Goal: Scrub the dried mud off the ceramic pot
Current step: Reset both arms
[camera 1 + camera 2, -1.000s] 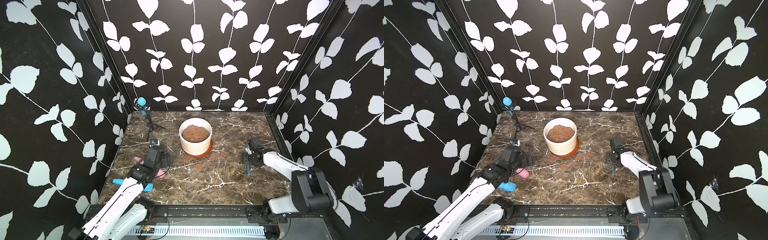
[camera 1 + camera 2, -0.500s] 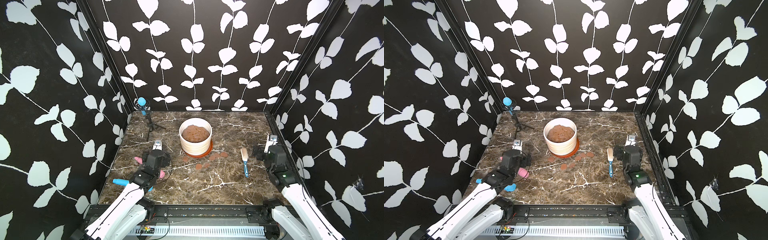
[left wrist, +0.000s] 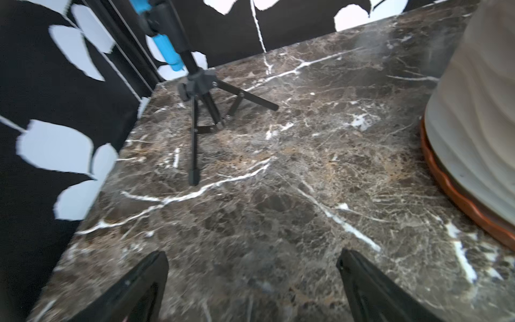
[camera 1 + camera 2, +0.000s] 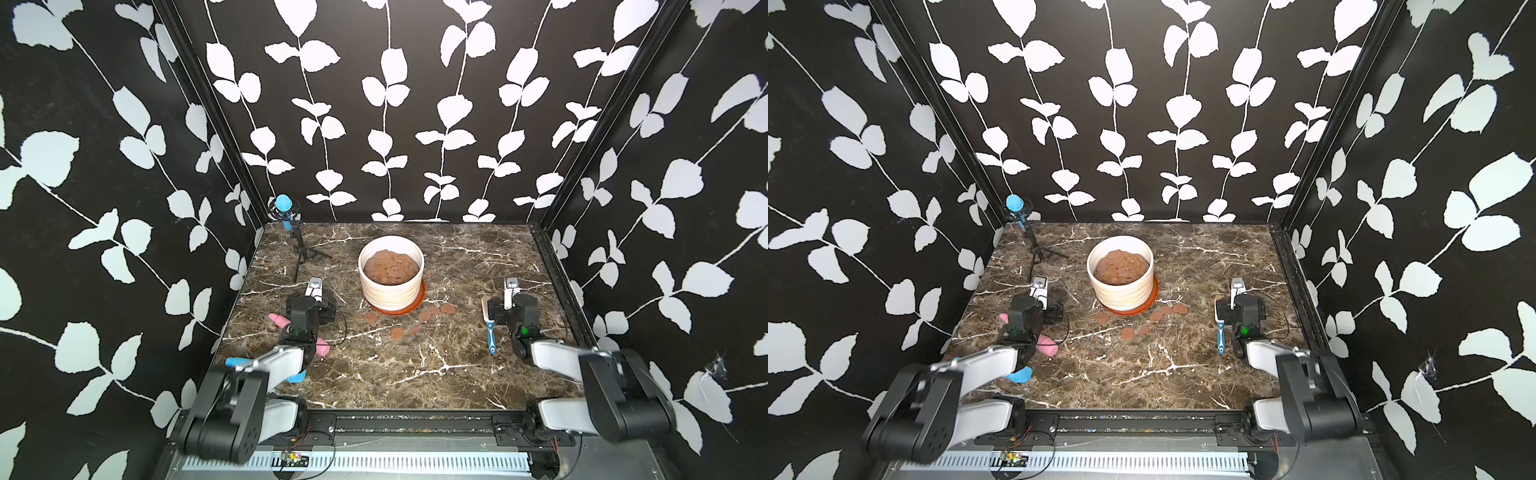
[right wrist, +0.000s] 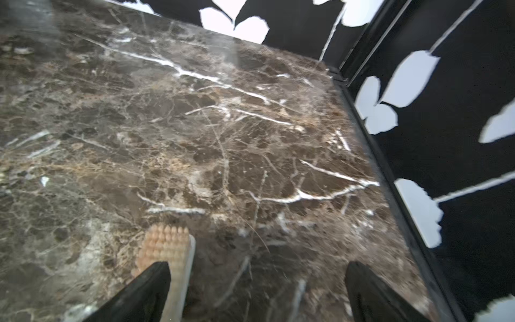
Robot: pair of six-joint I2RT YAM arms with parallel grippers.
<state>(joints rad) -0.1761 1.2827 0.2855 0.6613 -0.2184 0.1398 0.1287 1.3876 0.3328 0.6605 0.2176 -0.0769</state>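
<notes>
Right gripper (image 5: 256, 267) jaws wide, empty, just beside the brush (image 4: 488, 322) lying on the table (image 4: 415, 374); left gripper (image 3: 252, 253) likewise wide. Ceramic pot (image 4: 390, 291) sits mid-table on its saucer (image 4: 417, 304), dried mud (image 4: 447, 308) patches on the marble in front. Judged: scrub step over; another pass needs the brush regrasped

One ceramic pot (image 4: 390, 293) stands on one saucer (image 4: 409, 308), and six dried mud patches (image 4: 397, 333) lie on the surface (image 4: 415, 374) in front of the pot. One brush (image 4: 488, 324) lies right of the pot, and one small tripod (image 3: 198, 85) stands behind it, leftward.
</notes>
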